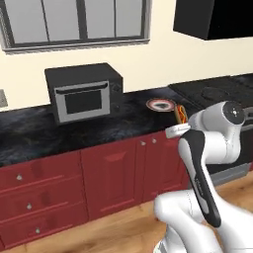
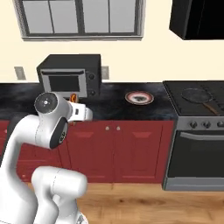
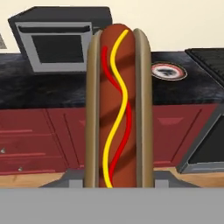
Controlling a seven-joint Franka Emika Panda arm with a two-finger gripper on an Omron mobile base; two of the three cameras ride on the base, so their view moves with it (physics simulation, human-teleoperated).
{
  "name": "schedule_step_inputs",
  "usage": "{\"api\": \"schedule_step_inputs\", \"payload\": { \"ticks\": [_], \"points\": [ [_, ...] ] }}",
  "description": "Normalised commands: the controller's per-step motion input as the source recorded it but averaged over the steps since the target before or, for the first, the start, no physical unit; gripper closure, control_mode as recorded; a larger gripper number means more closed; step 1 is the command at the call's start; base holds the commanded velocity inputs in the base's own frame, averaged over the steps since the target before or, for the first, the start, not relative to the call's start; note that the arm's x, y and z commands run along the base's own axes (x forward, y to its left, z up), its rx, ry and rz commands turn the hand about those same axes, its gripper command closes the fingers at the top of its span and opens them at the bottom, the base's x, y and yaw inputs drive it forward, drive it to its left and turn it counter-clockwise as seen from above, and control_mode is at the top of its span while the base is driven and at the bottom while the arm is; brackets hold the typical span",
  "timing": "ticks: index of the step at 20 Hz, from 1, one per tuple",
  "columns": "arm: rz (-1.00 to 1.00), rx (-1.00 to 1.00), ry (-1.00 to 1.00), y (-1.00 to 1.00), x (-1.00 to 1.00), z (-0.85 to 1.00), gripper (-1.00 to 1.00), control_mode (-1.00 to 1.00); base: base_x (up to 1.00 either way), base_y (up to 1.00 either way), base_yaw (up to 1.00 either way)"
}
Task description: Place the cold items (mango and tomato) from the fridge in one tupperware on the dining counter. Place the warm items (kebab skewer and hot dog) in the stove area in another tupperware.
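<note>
My gripper [image 3: 118, 178] is shut on the hot dog [image 3: 118, 105], a sausage in a bun with wavy red and yellow stripes, held upright between the jaws. In the base views the hot dog [image 1: 181, 114] [image 2: 74, 97] sticks up from the gripper [image 1: 179, 129] [image 2: 77, 108], which hangs in front of the black counter [image 1: 29, 133], away from its top. The mango, tomato, kebab skewer and tupperware are out of view.
A microwave [image 1: 83, 92] [image 2: 70, 75] stands on the counter. A round plate [image 1: 160, 104] [image 2: 139, 97] lies to its right. Further right is the stove [image 2: 199, 105] with a pan [image 2: 197, 95], under a black hood [image 2: 197, 17]. Red cabinets [image 2: 122, 148] run below.
</note>
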Motion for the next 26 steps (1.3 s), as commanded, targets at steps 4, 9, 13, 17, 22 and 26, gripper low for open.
{"api": "schedule_step_inputs", "payload": {
  "ticks": [4,9,13,17,22,26],
  "points": [
    [0.0,0.0,0.0,0.0,0.0,0.0,1.0,1.0,-1.0,1.0,0.16],
    [0.0,0.0,0.0,0.0,0.0,0.0,1.0,1.0,-1.0,0.78,0.12],
    [0.0,0.0,0.0,0.0,0.0,0.0,1.0,1.0,-1.0,0.12,0.12],
    [0.0,0.0,0.0,0.0,0.0,0.0,1.0,1.0,-1.0,-0.01,0.02],
    [0.0,0.0,0.0,0.0,0.0,0.0,1.0,1.0,-1.0,-0.01,0.01],
    [0.0,0.0,0.0,0.0,0.0,0.0,1.0,1.0,-1.0,-0.05,0.0]
  ]
}}
